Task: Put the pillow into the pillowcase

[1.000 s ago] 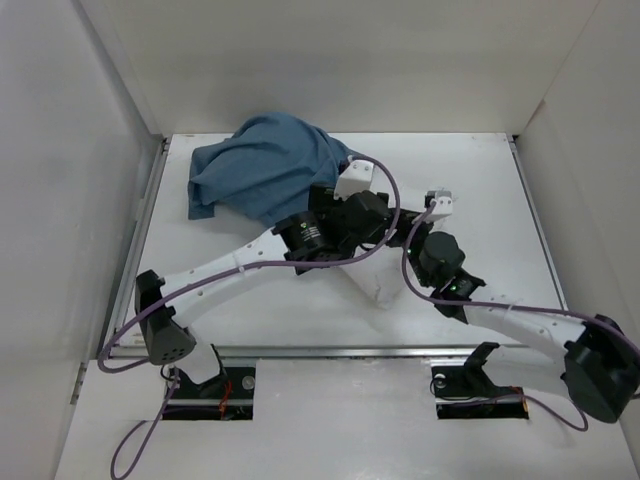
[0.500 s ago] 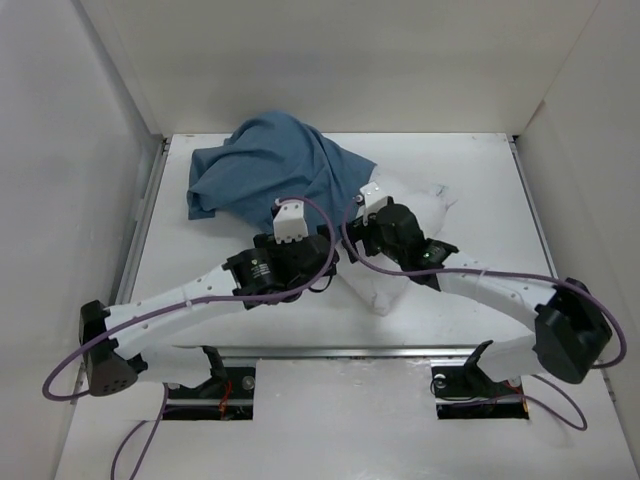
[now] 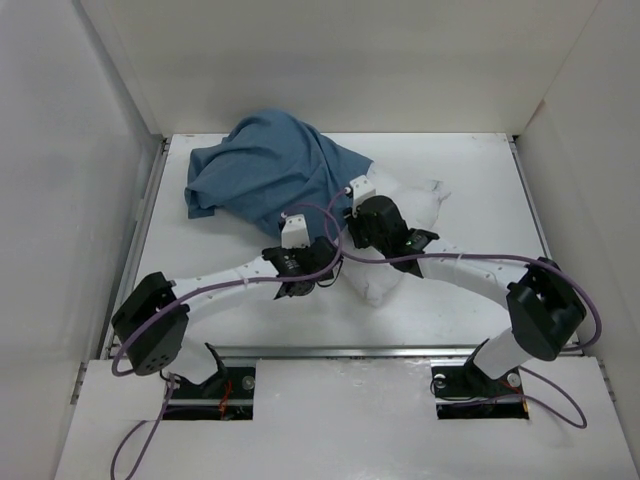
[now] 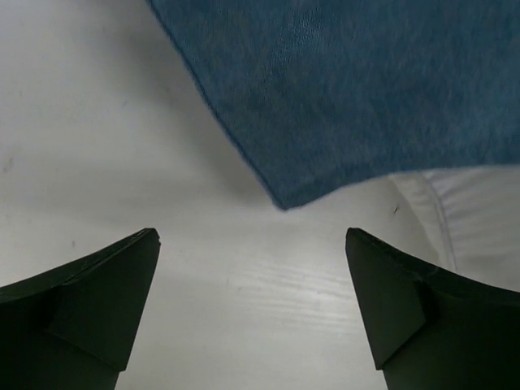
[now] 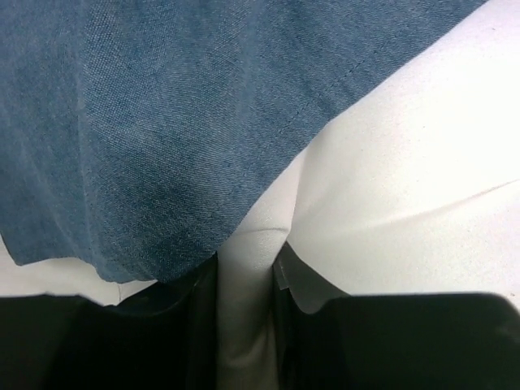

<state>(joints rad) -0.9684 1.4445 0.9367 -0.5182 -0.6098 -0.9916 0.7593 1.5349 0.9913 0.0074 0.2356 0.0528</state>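
The slate-blue pillowcase [image 3: 265, 170] lies bunched at the far left of the table, its edge draped over one end of the white pillow [image 3: 420, 205]. My right gripper [image 3: 351, 231] sits at that overlap. In the right wrist view a fold of the pillow [image 5: 422, 179] is pinched between the gripper's [image 5: 246, 272] dark fingers [image 5: 191, 325], just under the pillowcase [image 5: 162, 122] hem. My left gripper [image 3: 316, 264] hovers beside it, open, over bare table [image 4: 97, 122]. The pillowcase [image 4: 349, 89] corner lies ahead of the gripper [image 4: 252, 244] and the pillow [image 4: 479, 211] to its right.
White walls [image 3: 100, 150] enclose the table on the left, back and right. A metal rail [image 3: 330, 351] runs along the near edge. Purple cables [image 3: 330, 215] loop over both wrists near the pillow.
My right arm swung left onto the pillow's covered end and its jaws closed on a fold of it. My left gripper drew back off the pillowcase toward the near side, staying open.
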